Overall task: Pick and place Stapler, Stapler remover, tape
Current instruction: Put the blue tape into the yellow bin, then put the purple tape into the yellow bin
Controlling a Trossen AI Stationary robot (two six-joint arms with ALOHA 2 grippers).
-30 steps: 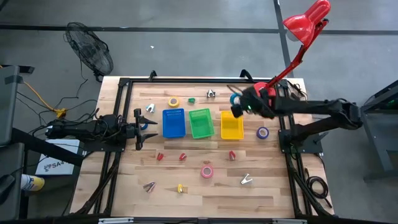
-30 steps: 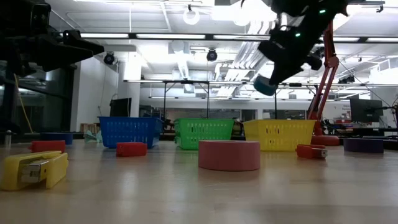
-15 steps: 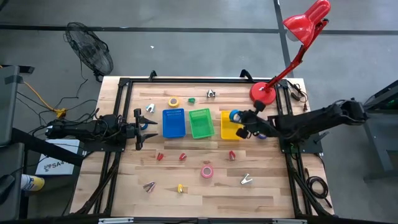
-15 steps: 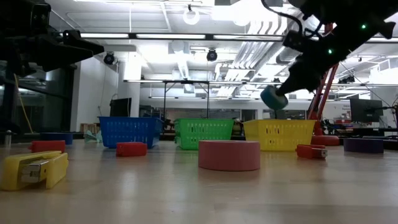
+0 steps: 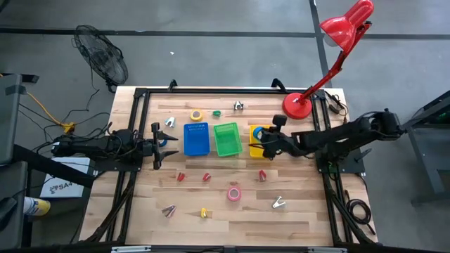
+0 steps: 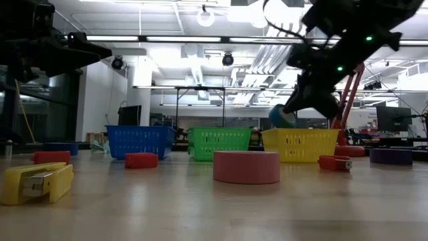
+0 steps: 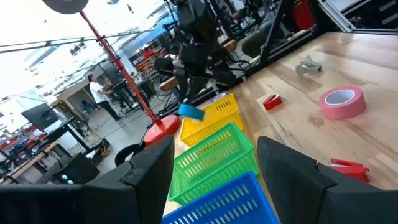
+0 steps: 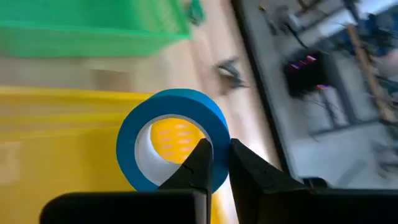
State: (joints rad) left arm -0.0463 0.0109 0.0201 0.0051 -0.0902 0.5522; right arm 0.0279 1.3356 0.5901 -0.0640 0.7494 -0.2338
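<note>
Blue tape roll (image 8: 172, 138) over yellow bin (image 5: 261, 146)
Right gripper (image 8: 214, 163) pinches its wall; left gripper (image 5: 156, 146) waits, fingers apart.

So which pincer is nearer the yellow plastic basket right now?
Right. The right pincer hangs over the yellow plastic basket, shut on a blue tape roll. The left pincer waits open past the blue basket, near the table's left edge.
</note>
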